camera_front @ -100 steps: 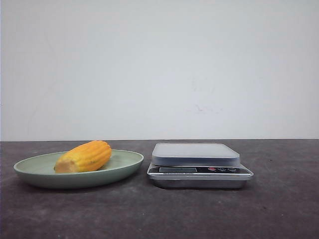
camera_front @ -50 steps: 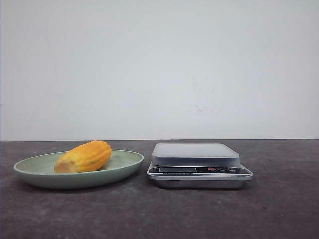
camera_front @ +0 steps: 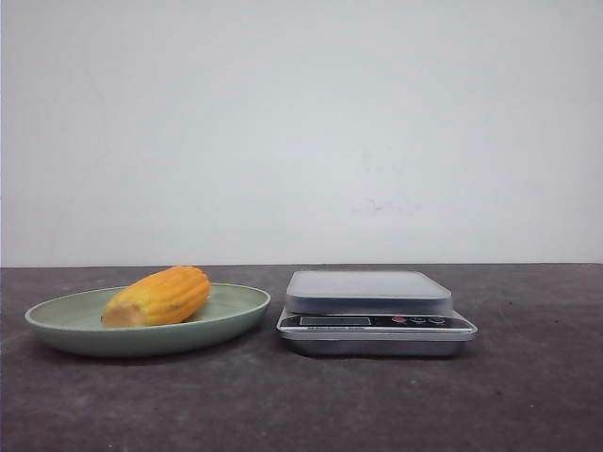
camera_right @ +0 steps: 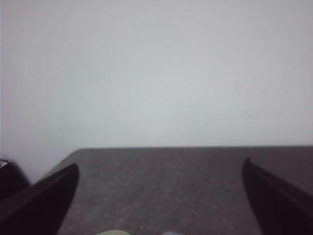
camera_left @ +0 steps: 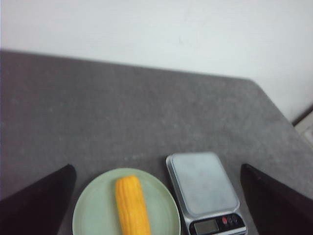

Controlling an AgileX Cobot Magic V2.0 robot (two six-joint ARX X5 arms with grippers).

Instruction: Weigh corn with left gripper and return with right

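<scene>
The yellow-orange corn (camera_front: pixel 158 296) lies on its side in a pale green plate (camera_front: pixel 57 325) at the left of the dark table. It also shows in the left wrist view (camera_left: pixel 131 205), lying in the plate (camera_left: pixel 93 215). A silver kitchen scale (camera_front: pixel 372 292) stands just right of the plate, its pan bare; the left wrist view (camera_left: pixel 203 183) shows it too. My left gripper (camera_left: pixel 157 200) is open and empty, high above the plate and scale. My right gripper (camera_right: pixel 159 200) is open and empty, above the table. Neither arm shows in the front view.
The dark grey table (camera_front: pixel 528 395) ends at a white wall behind. In the left wrist view the table's right edge (camera_left: pixel 283 117) runs well away from the scale. The right wrist view shows only slivers of the plate (camera_right: pixel 113 232) and the scale at its lower edge.
</scene>
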